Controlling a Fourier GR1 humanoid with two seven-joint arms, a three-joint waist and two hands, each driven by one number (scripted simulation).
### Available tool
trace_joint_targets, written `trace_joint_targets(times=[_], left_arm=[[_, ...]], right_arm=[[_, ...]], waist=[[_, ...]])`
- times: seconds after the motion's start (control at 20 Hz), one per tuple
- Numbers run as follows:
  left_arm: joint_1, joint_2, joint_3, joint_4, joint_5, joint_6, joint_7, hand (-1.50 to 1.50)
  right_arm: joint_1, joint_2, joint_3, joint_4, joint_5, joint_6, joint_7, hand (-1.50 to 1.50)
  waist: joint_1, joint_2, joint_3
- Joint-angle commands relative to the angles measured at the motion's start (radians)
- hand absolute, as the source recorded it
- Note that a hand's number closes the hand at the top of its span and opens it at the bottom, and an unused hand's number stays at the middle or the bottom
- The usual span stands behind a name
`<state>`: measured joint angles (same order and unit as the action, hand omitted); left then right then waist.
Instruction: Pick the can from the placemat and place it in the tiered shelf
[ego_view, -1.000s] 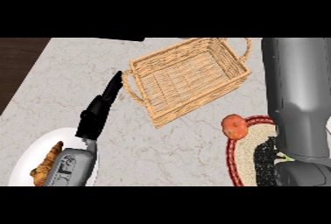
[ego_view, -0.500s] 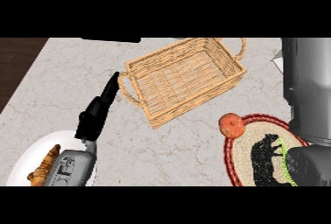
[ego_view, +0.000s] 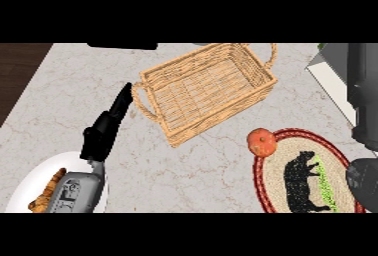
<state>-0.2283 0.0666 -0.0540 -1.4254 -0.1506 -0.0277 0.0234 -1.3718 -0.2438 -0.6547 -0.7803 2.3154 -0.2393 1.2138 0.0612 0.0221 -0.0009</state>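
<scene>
Wicker basket (ego_view: 207, 90), placemat (ego_view: 306, 175), no can visible.
Left hand (ego_view: 107, 125) straight-fingered, holding nothing; right hand's state cannot be told. Likely carrying stage; next, find the shelf.

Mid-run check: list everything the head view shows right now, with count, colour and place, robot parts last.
basket: 1, tan wicker, counter centre-top, appears empty
placemat: 1, round, beige with red rim and black animal figure, lower right
pomegranate: 1, reddish-orange, on the placemat's upper left rim
plate: 1, white, lower left, holding a brown pastry
white structure: 1, right edge, partly hidden, cannot tell what it is
can: none visible
counter: 1, pale marble
left robot hand: 1, black, fingers straight, left of the basket
right arm: 1, dark grey, right edge; its hand is not visible
</scene>
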Motion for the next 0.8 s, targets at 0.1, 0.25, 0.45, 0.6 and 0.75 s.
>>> trace_joint_targets(times=[0.1,0.25,0.45,0.6,0.75], left_arm=[[-0.007,0.008,0.012,-0.021,0.001,0.004,0.034,0.00],[0.012,0.004,0.005,0.008,0.000,-0.005,-0.012,0.00],[-0.023,-0.021,0.012,0.039,-0.003,0.022,0.000,0.00],[0.033,-0.020,-0.018,-0.042,-0.024,0.027,0.022,0.00],[0.017,-0.009,-0.006,-0.041,-0.008,0.009,0.041,0.00]], right_arm=[[-0.039,-0.082,-0.035,0.103,0.048,-0.017,0.147,1.50],[-0.013,-0.041,-0.031,0.118,0.072,-0.053,0.190,1.50],[0.040,-0.084,-0.056,0.141,0.093,-0.069,0.170,1.50],[0.055,-0.133,-0.050,0.228,0.099,-0.101,0.091,1.50],[0.054,-0.150,-0.074,0.224,0.086,-0.160,0.103,1.50]], waist=[[-0.007,-0.003,0.001],[-0.011,-0.003,0.000],[-0.021,0.000,0.001],[-0.013,-0.006,0.001],[-0.003,-0.001,0.002]])
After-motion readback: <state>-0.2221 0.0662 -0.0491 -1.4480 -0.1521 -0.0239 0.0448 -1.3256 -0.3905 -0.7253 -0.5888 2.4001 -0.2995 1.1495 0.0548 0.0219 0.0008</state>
